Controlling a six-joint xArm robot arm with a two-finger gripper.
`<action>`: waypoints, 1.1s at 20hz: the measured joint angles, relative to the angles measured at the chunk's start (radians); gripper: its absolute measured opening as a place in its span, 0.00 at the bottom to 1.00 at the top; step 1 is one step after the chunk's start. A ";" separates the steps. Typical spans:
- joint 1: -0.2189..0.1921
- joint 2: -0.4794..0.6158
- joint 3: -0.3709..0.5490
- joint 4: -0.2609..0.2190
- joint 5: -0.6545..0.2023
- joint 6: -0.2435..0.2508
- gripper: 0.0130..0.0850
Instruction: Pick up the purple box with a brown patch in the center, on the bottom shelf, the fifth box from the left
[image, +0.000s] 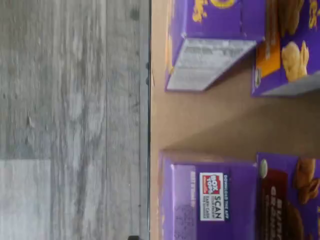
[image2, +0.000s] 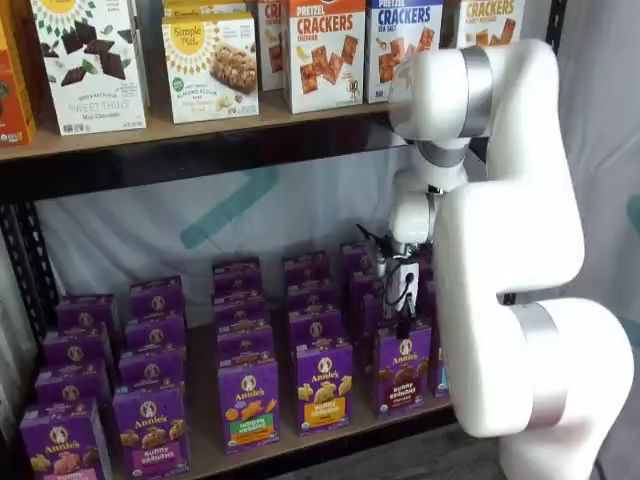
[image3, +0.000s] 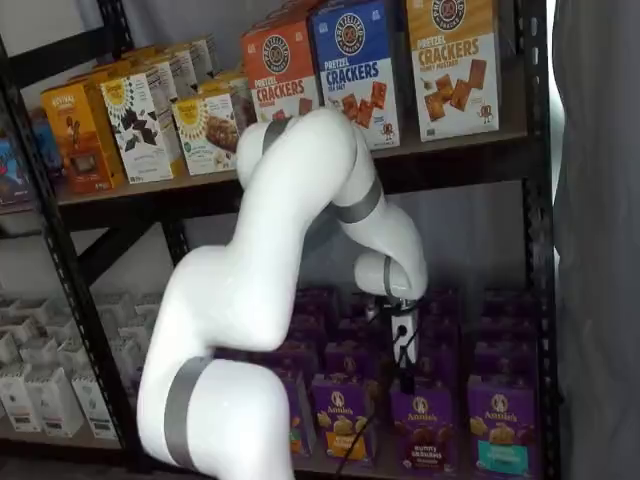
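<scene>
Where my claw (image2: 403, 325) hangs, its black fingers side-on so I cannot tell their gap, the purple box (image2: 403, 367) stands upright just below, front reading "Annie's" and "Bunny Grahams", long axis vertical. It sits at the front of the bottom shelf (image2: 300, 438), brown wood; pretzel cracker boxes (image2: 325, 55) line the board above.

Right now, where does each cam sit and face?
Wrist view: on the wrist, looking down at the brown wooden bottom shelf edge, grey floor and purple Annie's cartons; no fingers visible.
Shelf view: front, arm at right, gripper above the purple box with brown cookies.
Shelf view: angled from right, arm centred.
Both shelf views share gripper, target box and pretzel cracker boxes.
</scene>
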 joint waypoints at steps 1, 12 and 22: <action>0.002 0.011 -0.016 -0.033 0.012 0.030 1.00; 0.015 0.091 -0.118 -0.196 0.087 0.187 1.00; 0.011 0.138 -0.117 -0.209 0.019 0.197 1.00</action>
